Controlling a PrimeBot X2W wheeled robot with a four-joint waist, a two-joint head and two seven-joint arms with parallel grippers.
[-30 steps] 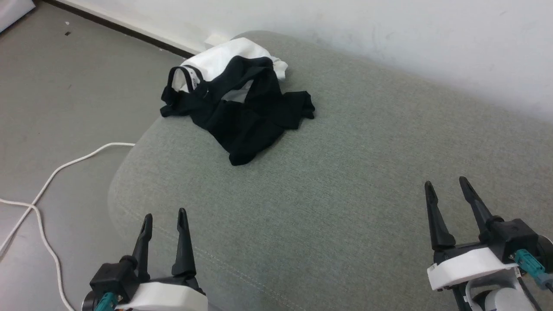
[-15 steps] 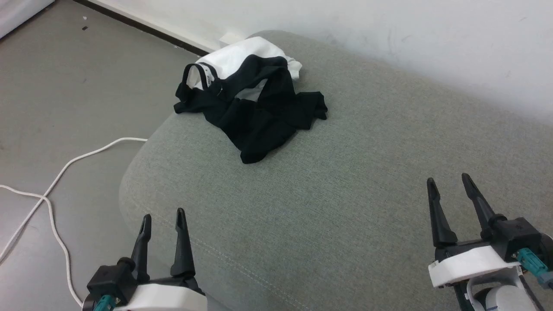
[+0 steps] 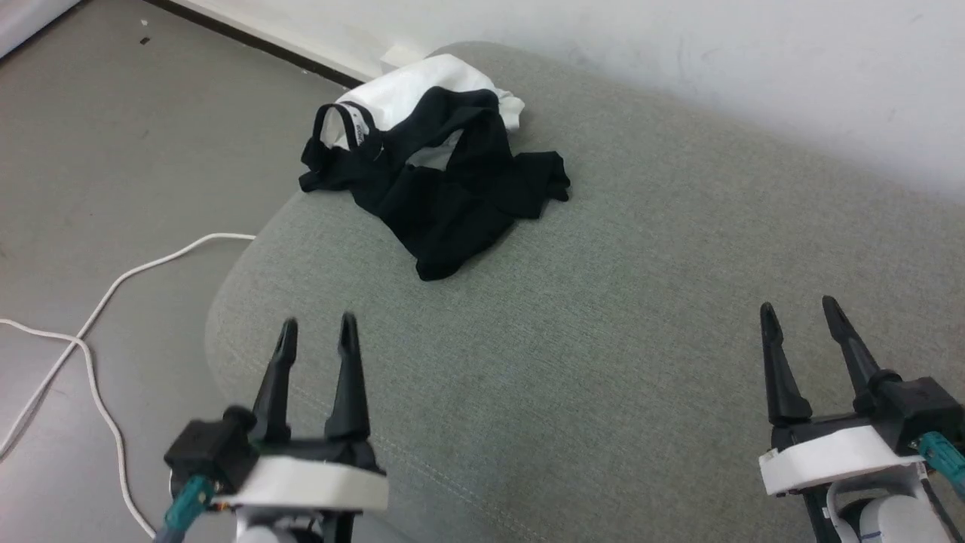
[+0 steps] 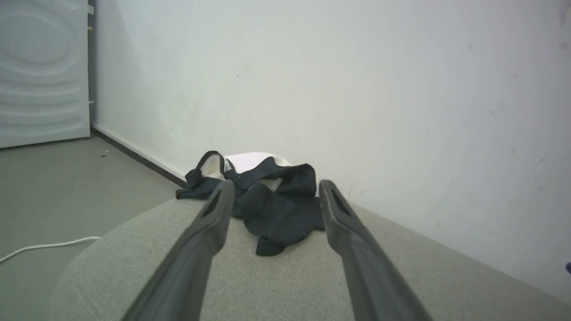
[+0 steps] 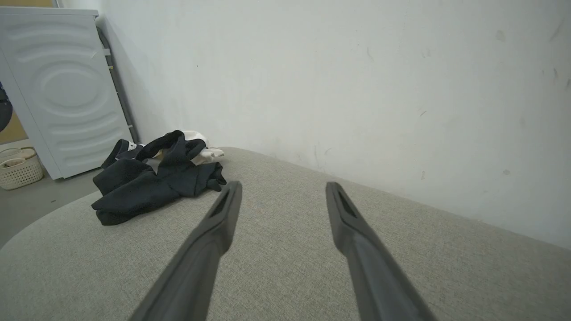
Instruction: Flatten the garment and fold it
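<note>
Left fingers [image 3: 349, 392] and right fingers [image 3: 779, 377] gape empty over the near edge of the cushion [image 3: 641, 317]; the garment [image 3: 445, 196] lies crumpled at its far-left corner.

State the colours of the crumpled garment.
The garment is black and white, with no print showing; it is clearest in the head view.

This looks like a room in a home, probably a laundry corner. A broad upholstered seat [image 3: 603, 317] in grey-green woven fabric, with a stitched seam and a rounded end, stands against a scuffed white wall [image 3: 716, 60]. A dark skirting board [image 3: 256, 44] runs above the grey floor [image 3: 113, 151]. A white appliance [image 5: 58, 89] with embossed oval panels, like a washing machine, stands in the corner beside a woven basket [image 5: 18, 167]. A crumpled T-shirt [image 3: 445, 196] lies on the seat, and a white cable [image 3: 197, 240] trails over the floor.
</note>
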